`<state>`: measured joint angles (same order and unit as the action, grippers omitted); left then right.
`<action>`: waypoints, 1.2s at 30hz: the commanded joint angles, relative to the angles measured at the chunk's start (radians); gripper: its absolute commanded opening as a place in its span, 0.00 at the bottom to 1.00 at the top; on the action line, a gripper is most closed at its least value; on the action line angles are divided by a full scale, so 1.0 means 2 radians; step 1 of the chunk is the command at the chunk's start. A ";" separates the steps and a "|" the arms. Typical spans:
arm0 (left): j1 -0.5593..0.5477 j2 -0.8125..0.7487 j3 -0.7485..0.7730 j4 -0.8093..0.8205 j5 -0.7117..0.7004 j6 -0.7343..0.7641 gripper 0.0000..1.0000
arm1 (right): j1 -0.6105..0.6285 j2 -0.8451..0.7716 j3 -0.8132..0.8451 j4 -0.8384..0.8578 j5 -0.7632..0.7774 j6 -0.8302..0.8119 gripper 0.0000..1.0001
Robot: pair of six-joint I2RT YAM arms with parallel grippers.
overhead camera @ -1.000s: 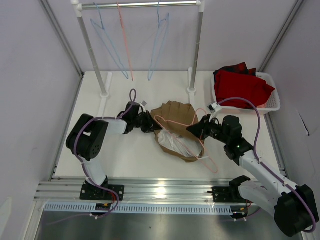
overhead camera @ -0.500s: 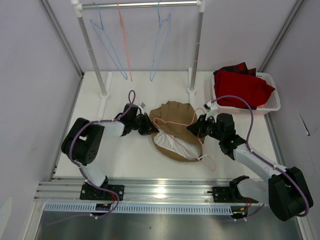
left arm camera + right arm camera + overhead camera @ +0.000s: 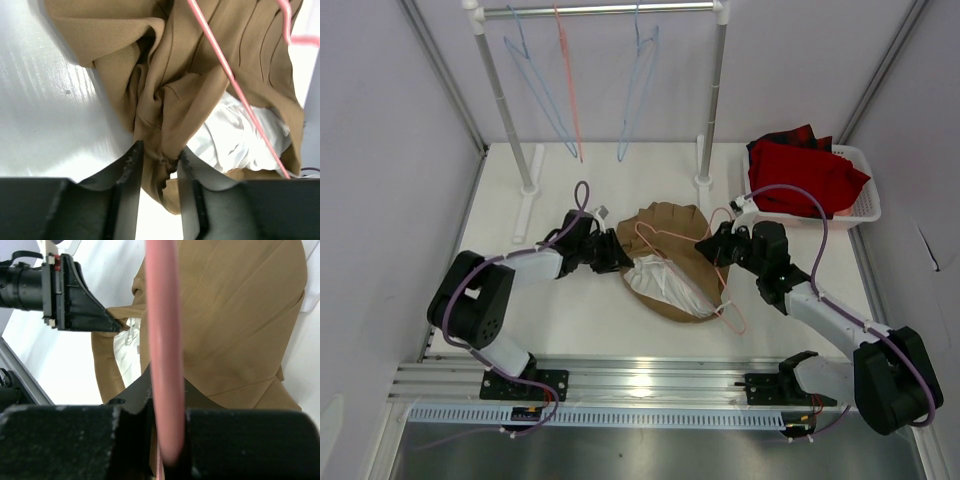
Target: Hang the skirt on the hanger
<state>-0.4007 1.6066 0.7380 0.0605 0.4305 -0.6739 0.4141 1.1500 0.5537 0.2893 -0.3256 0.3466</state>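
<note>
Overhead centre: the skirt [image 3: 670, 245] is lying on the table [image 3: 570, 310], pale lining showing. My right pincer [image 3: 167, 405] is clamping the hanger [image 3: 236, 82], whose wire is crossing the cloth. My left pincer [image 3: 159, 160] is straddling a fold at the skirt's left edge; whether it is pinching, I cannot tell. In my judgement, the waist needs holding wide while the wire is sliding in. Compared with a second ago, the hanger is sitting slightly lower and about as much lining is showing.

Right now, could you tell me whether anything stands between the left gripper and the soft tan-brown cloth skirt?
Nothing visible does: a fold of the tan-brown cloth skirt lies between the fingers of the left gripper.
</note>
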 commanded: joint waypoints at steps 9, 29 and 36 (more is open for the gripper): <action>-0.031 -0.068 0.020 -0.027 -0.058 0.069 0.49 | -0.005 0.011 0.010 0.023 0.031 -0.009 0.00; -0.185 -0.127 0.121 -0.129 -0.285 0.171 0.45 | 0.007 0.022 0.014 0.024 0.034 -0.011 0.00; -0.213 -0.059 0.149 -0.158 -0.320 0.173 0.42 | 0.007 0.022 0.014 0.023 0.033 -0.011 0.00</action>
<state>-0.8207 1.4494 0.9867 -0.2070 -0.1398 -0.3565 0.4244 1.1866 0.5579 0.3130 -0.2935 0.3462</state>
